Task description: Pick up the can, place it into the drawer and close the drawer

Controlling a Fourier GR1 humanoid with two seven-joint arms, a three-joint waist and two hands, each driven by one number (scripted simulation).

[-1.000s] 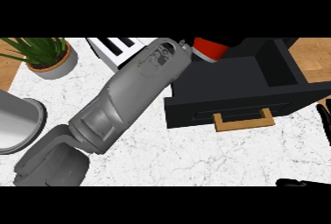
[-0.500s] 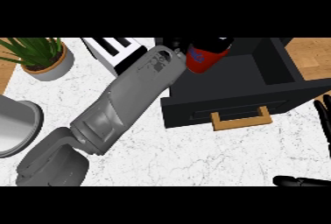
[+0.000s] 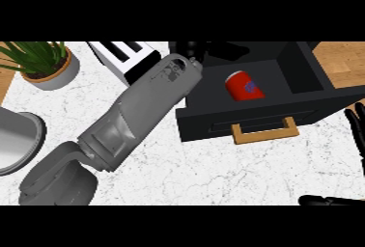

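Left hand (image 3: pixel 202 48): black, at the end of the grey forearm that runs up from the lower left of the head view. It sits above the back left corner of the open drawer (image 3: pixel 303 58). Only part of it shows against the dark drawer wall, and whether its fingers are spread or curled cannot be told. It holds nothing that can be seen.

Can (image 3: pixel 243 86): red, with a small bluish mark on its side. It lies tilted inside the drawer, on the drawer's floor, left of centre, apart from the left hand.

Drawer: black, pulled out, with a tan wooden handle (image 3: pixel 264 131) on its front panel, facing the lower edge of the view.

Right hand (image 3: pixel 356 126): at the right edge, just beside the drawer's front right corner, fingers straight and pointing up, touching nothing.

Surroundings on the white marbled counter (image 3: pixel 214 169): a toaster (image 3: pixel 128 55) left of the drawer, partly behind the forearm; a potted plant (image 3: pixel 44 60) at the upper left; a grey round pot (image 3: pixel 14 140) at the left edge.
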